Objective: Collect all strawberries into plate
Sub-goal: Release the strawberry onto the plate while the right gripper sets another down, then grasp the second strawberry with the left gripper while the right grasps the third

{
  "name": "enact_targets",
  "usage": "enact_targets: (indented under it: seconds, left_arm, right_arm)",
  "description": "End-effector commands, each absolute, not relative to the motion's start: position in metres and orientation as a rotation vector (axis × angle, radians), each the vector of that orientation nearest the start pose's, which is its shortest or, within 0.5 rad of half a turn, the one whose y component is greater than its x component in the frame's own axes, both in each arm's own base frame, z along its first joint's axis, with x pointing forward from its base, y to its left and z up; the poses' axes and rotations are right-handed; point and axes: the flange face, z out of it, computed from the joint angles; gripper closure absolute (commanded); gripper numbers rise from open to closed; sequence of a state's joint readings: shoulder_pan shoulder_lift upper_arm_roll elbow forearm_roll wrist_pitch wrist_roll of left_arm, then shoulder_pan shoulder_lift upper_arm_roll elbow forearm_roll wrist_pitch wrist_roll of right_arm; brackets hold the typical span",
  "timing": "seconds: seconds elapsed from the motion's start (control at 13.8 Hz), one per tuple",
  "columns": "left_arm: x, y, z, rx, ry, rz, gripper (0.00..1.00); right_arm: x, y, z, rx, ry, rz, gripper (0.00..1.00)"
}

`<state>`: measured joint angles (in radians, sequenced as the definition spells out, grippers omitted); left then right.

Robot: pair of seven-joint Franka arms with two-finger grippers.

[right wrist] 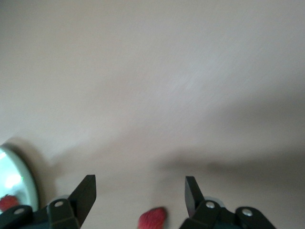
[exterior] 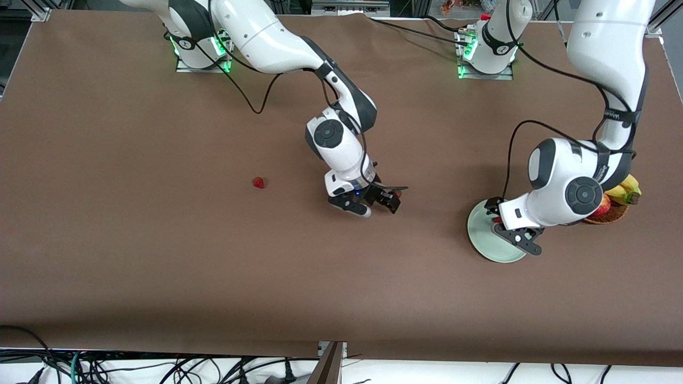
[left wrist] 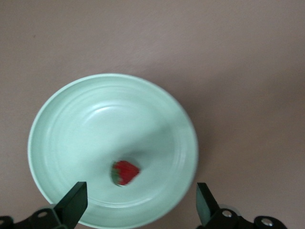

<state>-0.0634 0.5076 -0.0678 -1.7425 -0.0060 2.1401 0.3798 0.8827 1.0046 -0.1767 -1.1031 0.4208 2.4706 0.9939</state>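
Over the round pale mint-green plate (exterior: 488, 246), the left gripper (left wrist: 138, 202) was held with fingers spread wide and empty; one small red strawberry (left wrist: 125, 172) was seen lying inside it. Toward the right arm's end from the plate, the right gripper (right wrist: 139, 196) stood open over a second berry (right wrist: 152, 218), and a third strawberry (exterior: 259, 183) was left farther along.

A brown table (exterior: 160, 256) carries a mint plate (exterior: 483, 246), a wicker basket (exterior: 613, 215) and two loose strawberries — one (exterior: 259, 183) alone, another (right wrist: 152, 218) between the right arm's open jaws.
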Motion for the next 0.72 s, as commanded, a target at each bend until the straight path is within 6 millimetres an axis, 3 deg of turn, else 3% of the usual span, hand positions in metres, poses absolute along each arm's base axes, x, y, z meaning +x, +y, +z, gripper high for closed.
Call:
enact_targets:
  seconds: [0.0, 0.07, 0.22, 0.29, 0.36, 0.51, 0.65]
  left_arm:
    - [0.629, -0.142, 0.284, -3.169, 0.607, 0.196, 0.0]
    - [0.625, -0.165, 0.28, -3.193, 0.518, 0.199, 0.0]
    - [0.616, -0.205, 0.273, -3.216, 0.419, 0.17, 0.0]
    - [0.614, -0.221, 0.266, -3.226, 0.372, 0.145, 0.0]
    - [0.609, -0.24, 0.259, -3.236, 0.316, 0.125, 0.0]
    - [0.581, -0.302, 0.233, -3.24, 0.184, 0.098, 0.0]
    - [0.55, -0.346, 0.209, -3.236, 0.054, 0.076, 0.0]
  right_arm:
    - [0.605, 0.513, 0.294, -2.77, 0.523, -0.067, 0.17]
    - [0.619, 0.486, 0.315, -2.797, 0.491, -0.029, 0.17]
    - [0.636, 0.443, 0.339, -2.868, 0.348, 0.038, 0.17]
    - [0.643, 0.412, 0.341, -2.923, 0.277, 0.079, 0.17]
    - [0.646, 0.379, 0.34, -2.978, 0.219, 0.134, 0.17]
    - [0.641, 0.32, 0.327, -3.026, 0.128, 0.213, 0.17]
    - [0.625, 0.281, 0.306, -3.027, 0.082, 0.243, 0.17]
